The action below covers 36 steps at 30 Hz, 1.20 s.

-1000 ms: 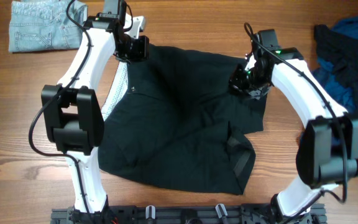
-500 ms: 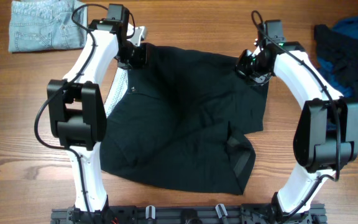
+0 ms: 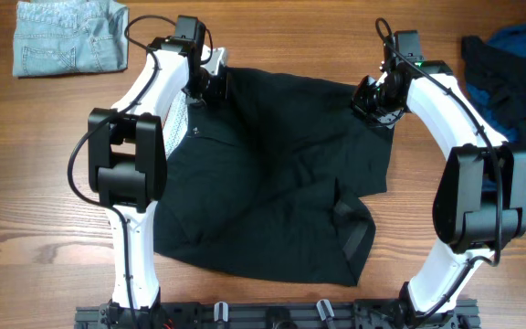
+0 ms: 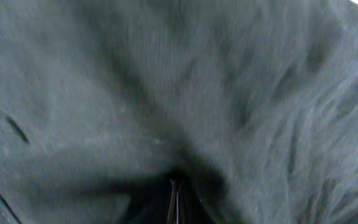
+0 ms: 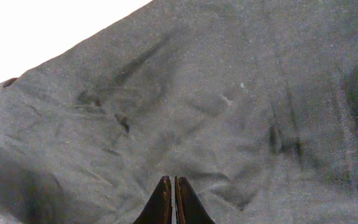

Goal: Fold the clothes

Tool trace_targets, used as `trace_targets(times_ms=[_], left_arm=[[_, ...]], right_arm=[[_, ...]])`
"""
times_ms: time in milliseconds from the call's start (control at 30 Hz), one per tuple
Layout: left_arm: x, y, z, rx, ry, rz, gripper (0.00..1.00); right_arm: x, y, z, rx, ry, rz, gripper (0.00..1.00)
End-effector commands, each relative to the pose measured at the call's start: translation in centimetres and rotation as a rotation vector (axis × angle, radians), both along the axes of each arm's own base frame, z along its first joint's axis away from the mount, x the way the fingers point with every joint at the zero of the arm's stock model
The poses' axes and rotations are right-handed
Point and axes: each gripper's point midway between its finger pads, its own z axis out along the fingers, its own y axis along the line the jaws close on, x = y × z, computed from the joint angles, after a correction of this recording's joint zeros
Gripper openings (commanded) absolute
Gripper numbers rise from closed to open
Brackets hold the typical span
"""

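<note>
Clamping the cloth of the black shorts [image 3: 272, 183], the left gripper [image 4: 176, 199] is seen clenched; the right gripper [image 5: 174, 186] is clenched too, but empty above the shorts. The shorts are spread between and behind the fingers [image 5: 164, 200] on the wooden table [image 3: 26, 183]. A denim garment [image 3: 67, 37] is seen outside the left gripper, and blue garments [image 3: 510, 73] outside the right.

The overhead view was bright, even and sharp, with only faint shadows on the tabletop [image 3: 272, 37]. The left wrist view was dim and smeared with blur across the shorts [image 4: 229, 93]. The right wrist view was sharper, its far left corner blown out white.
</note>
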Motion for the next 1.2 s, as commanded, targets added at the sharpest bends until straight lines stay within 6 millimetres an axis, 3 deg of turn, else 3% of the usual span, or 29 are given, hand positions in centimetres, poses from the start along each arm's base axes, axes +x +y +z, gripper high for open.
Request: trace_targets(times_ms=[0,67,133,300,433,567,767,1000,1167], left_arm=[[-0.5,1.2,-3.5,0.033,0.073,0.042,0.04],[-1.1,1.9,-5.5,0.04,0.123,0.063,0.04],[-1.2,2.3,-6.2,0.042,0.137,0.074,0.04],[0.0,3.6,-6.3,0.042,0.105,0.103,0.04],[0.8,5.0,-6.4,0.052,0.081,0.136,0.04],[1.4,7.1,-6.5,0.078,0.077,0.2,0.04],[2.2,9.4,-6.6,0.097,0.056,0.244,0.04],[4.3,11.2,-6.4,0.106,-0.02,0.3,0.04],[5.4,14.9,-6.6,0.221,-0.051,0.457,0.04]], right_arm=[[0.5,-0.4,-0.3,-0.027,-0.004,0.003,0.04],[0.9,-0.6,-0.3,-0.036,-0.018,-0.001,0.04],[1.2,-0.6,-0.2,-0.034,-0.033,-0.007,0.04],[2.3,-1.0,-0.5,-0.057,-0.064,-0.035,0.04],[3.3,-0.5,-2.7,-0.026,-0.061,-0.027,0.04],[2.9,0.1,-5.5,-0.002,0.018,-0.012,0.04],[3.2,0.2,-6.9,-0.001,0.017,0.008,0.04],[5.5,1.5,-6.7,0.089,-0.059,-0.023,0.04],[9.3,2.8,-3.9,0.166,-0.215,-0.016,0.04]])
